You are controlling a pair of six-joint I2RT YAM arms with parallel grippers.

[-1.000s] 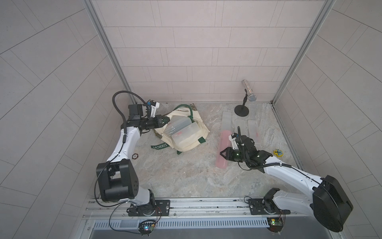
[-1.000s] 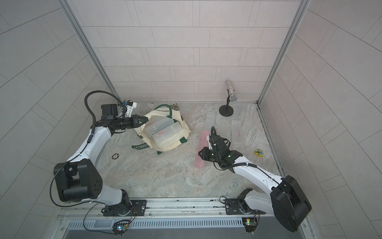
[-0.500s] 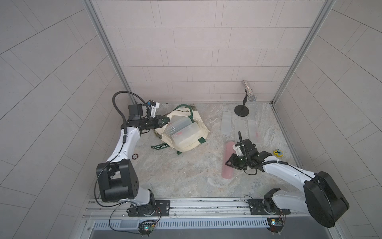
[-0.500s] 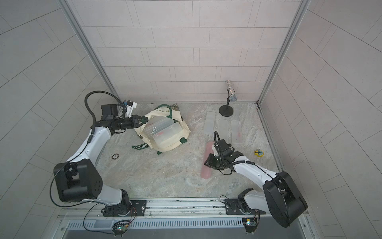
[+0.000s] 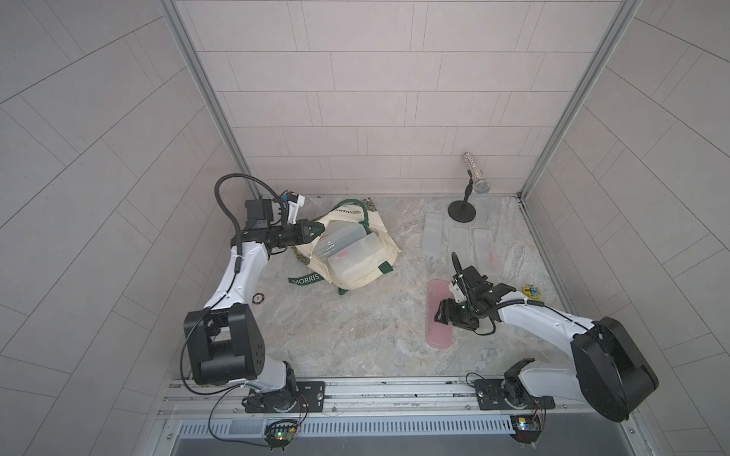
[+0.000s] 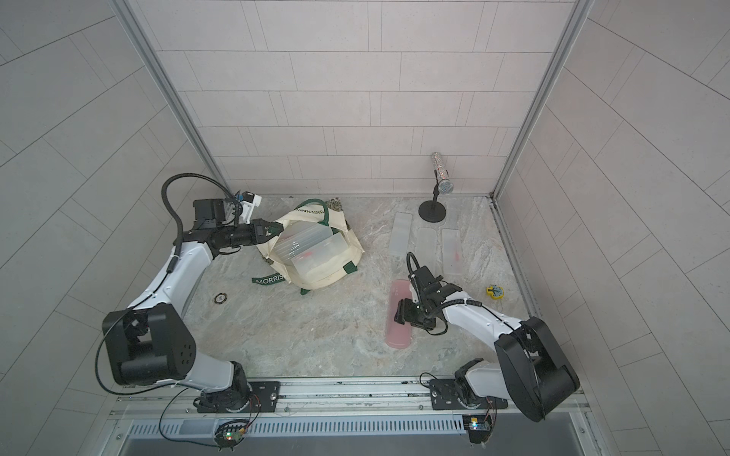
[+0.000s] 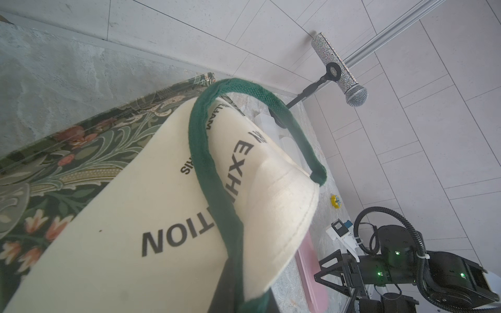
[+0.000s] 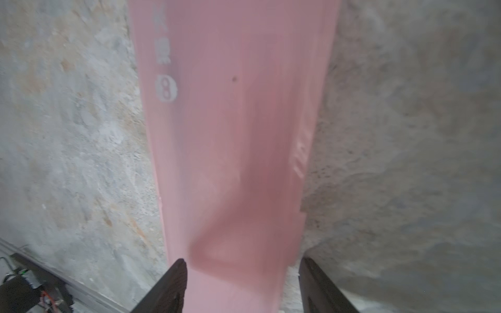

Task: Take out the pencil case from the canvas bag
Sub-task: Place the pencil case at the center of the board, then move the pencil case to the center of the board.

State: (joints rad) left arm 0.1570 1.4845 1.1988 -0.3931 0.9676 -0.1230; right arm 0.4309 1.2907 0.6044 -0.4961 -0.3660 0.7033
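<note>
Left claw (image 5: 316,231): jaws together, pinching the green handle of the canvas bag.
Canvas bag (image 5: 357,276): at the left claw's tips, slumped on the table (image 5: 347,335), well apart from the right claw.
Clear cases (image 5: 343,246): in the bag's mouth, just past the left claw's tips.
Pink pencil case (image 5: 437,335): outside the bag, flat on the table, running between the right claw's fingers.
Right claw (image 5: 442,314): jaws apart, one finger (image 8: 173,281) on each side of the pink case, low over it.
Flat clear cases (image 5: 459,246): on the table beyond the right claw, near the back wall.
</note>
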